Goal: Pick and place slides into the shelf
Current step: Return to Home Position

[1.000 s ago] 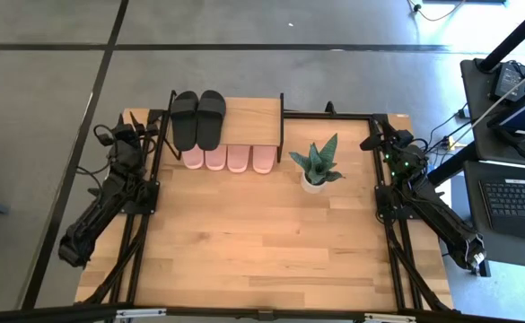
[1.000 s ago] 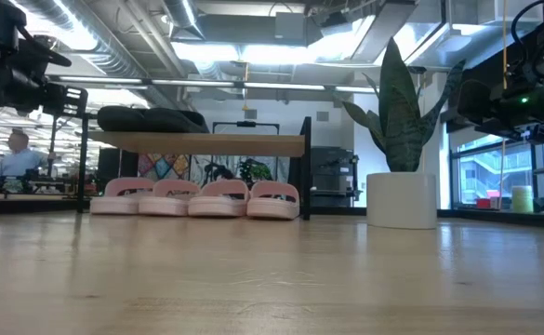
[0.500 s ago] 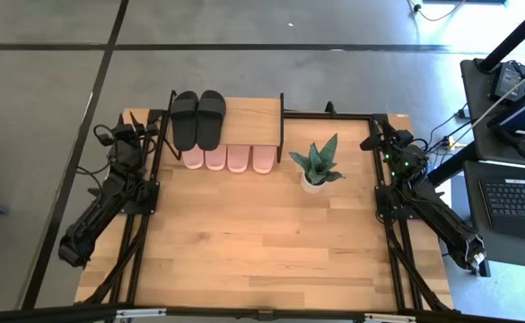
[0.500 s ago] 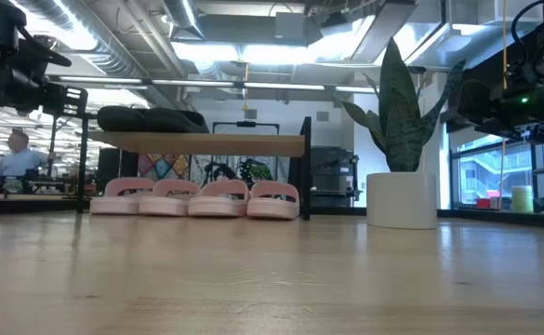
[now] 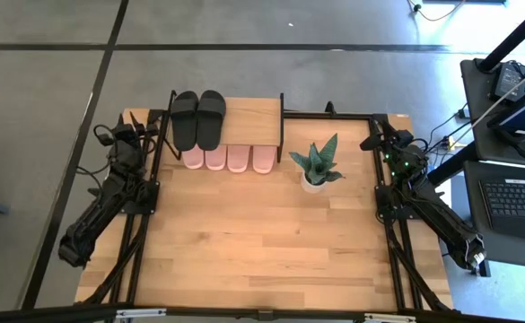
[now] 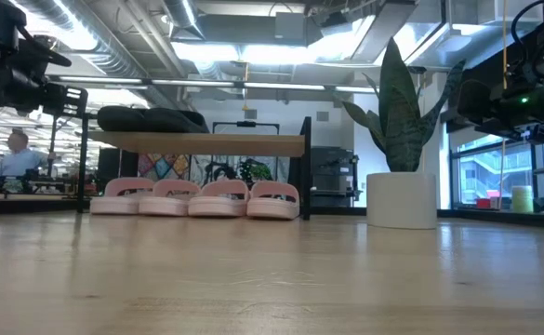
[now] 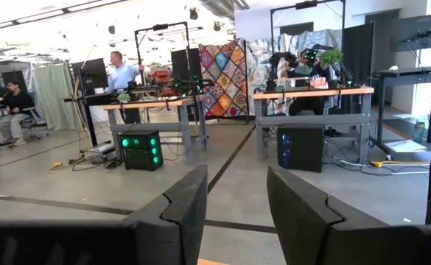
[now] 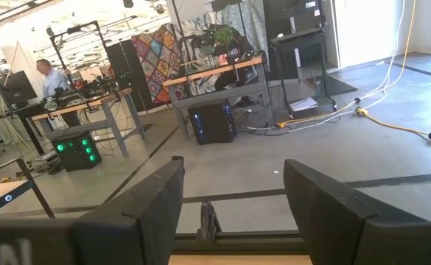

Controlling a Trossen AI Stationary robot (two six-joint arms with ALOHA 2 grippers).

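The shelf stands at the table's far edge, left of centre. Two black slides lie side by side on its light wood top board. Several pink slides sit in a row on the lower tier, heels toward the table's near side. My left gripper is open at the table's far left corner, raised and pointing away over the floor. My right gripper is open at the far right corner, likewise raised and empty.
A potted snake plant in a white pot stands just right of the shelf. Bare wood tabletop spreads between the arms. People sit at desks in the room beyond. A desk with a laptop stands right of the table.
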